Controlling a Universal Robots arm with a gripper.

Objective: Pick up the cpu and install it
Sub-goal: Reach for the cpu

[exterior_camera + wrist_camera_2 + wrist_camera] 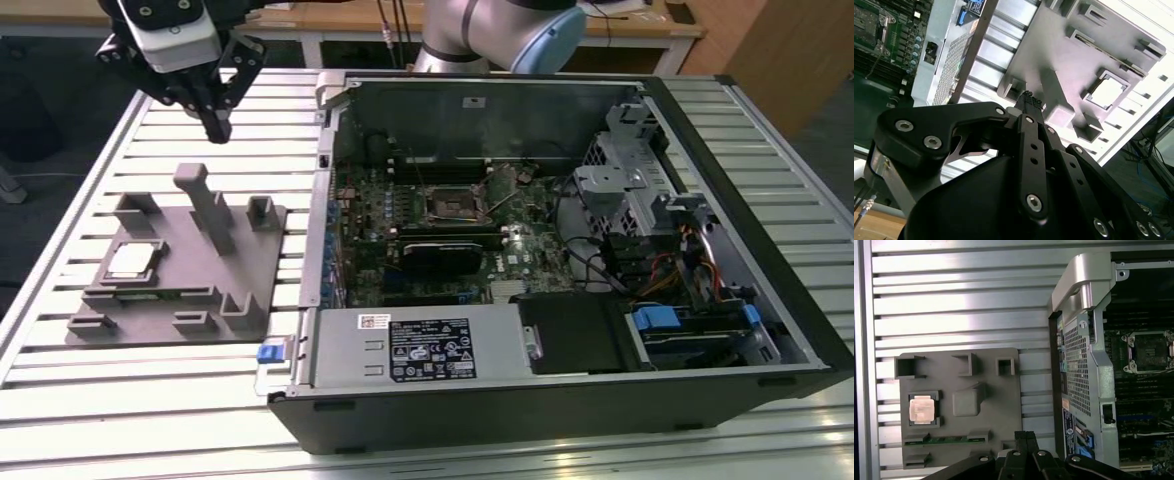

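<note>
Slatted table (pixel 80 390), grey holder (pixel 187 275): cpu (pixel 130 262) lies flat in its recess, below the raised gripper (pixel 214 128) and toward the exterior view's left; fingers pressed together, empty

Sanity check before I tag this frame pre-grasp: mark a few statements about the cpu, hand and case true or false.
1. The cpu lies in the grey holder. True.
2. The hand is gripping the cpu. False: it hangs empty above the holder, fingers together.
3. The computer case lies open, motherboard exposed. True.
4. The holder stands inside the case. False: it stands on the slatted table, beside the case.
</note>
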